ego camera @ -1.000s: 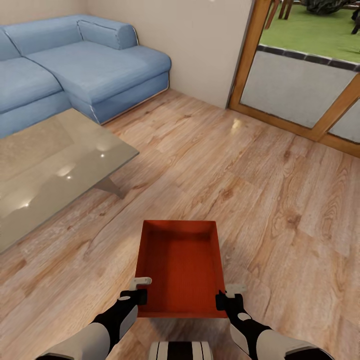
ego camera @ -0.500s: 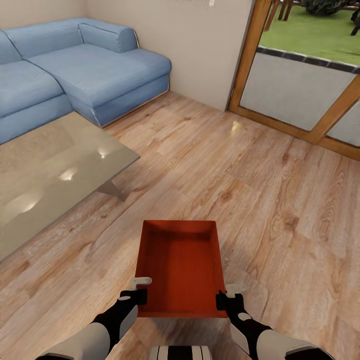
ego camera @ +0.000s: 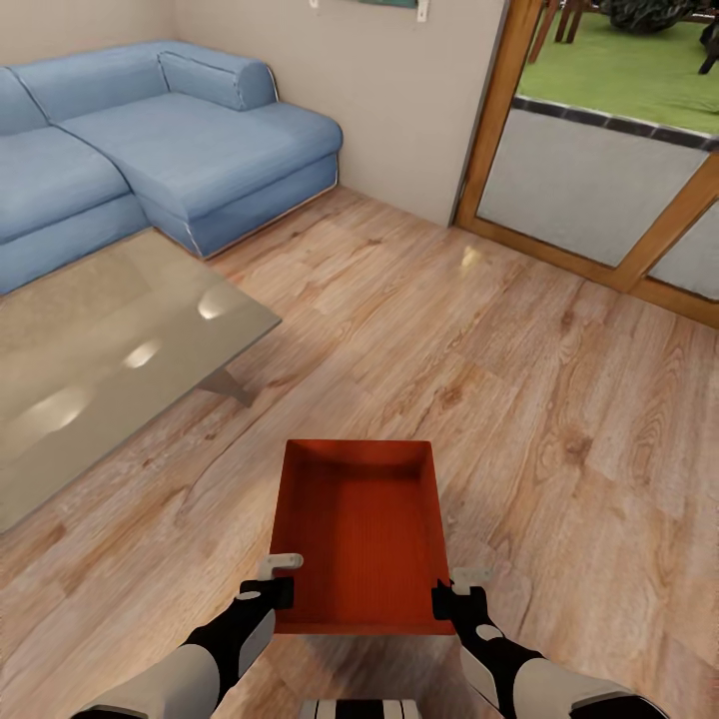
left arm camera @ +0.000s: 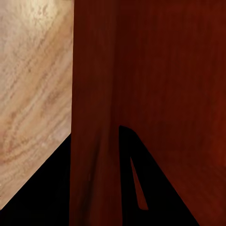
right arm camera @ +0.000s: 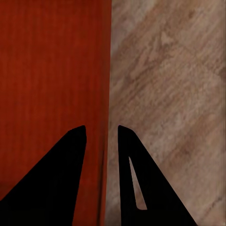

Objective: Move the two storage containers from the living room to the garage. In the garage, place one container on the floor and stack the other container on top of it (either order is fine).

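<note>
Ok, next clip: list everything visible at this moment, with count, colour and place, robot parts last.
storage container: one, red-orange, open-top, empty, held between both grippers over the wood floor
sofa: one, blue sectional, far left against the wall
coffee table: one, glass-topped, left of the container
floor: light wood planks
glass doors: wood-framed, far right, lawn beyond
left gripper: one, black, on the container's left wall
right gripper: one, black, on its right wall
</note>
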Controlling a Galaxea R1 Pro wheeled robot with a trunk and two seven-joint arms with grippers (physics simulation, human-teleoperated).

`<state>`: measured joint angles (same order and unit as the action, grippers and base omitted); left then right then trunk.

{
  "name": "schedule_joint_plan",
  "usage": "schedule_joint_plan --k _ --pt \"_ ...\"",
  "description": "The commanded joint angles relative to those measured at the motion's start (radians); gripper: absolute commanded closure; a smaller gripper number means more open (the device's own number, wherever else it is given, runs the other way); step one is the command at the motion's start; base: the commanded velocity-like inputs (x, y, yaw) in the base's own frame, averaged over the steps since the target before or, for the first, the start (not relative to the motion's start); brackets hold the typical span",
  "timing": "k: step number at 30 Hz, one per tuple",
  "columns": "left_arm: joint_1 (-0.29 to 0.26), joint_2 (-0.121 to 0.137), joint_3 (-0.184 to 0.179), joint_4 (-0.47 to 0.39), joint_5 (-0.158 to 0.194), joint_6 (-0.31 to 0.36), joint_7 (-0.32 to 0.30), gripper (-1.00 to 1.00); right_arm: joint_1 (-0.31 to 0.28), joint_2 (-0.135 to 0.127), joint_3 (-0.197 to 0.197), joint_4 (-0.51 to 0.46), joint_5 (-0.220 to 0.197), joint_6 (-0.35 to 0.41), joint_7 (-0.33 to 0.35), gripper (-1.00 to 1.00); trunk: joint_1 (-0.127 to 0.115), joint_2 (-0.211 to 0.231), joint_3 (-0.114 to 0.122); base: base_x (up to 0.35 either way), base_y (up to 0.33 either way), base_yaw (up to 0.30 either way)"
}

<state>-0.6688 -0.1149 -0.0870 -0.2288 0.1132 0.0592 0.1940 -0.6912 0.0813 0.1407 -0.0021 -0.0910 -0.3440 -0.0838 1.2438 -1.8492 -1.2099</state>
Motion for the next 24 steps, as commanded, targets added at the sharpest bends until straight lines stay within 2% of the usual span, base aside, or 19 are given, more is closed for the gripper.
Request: schedule_joint_plan --k 1,24 --pt "0.000 0.001 -0.004 -0.003 -0.001 0.007 0.013 1.00 -0.001 0.000 -0.012 0.002 -0.027 -0.006 -0.008 1.00 -0.004 0.007 0.003 0.000 0.000 0.000" --pt "0.000 0.001 -0.004 -0.003 -0.001 0.007 0.014 1.00 -0.001 0.001 -0.012 0.002 -0.027 -0.006 -0.008 1.00 -0.092 0.168 0.075 0.000 0.000 0.000"
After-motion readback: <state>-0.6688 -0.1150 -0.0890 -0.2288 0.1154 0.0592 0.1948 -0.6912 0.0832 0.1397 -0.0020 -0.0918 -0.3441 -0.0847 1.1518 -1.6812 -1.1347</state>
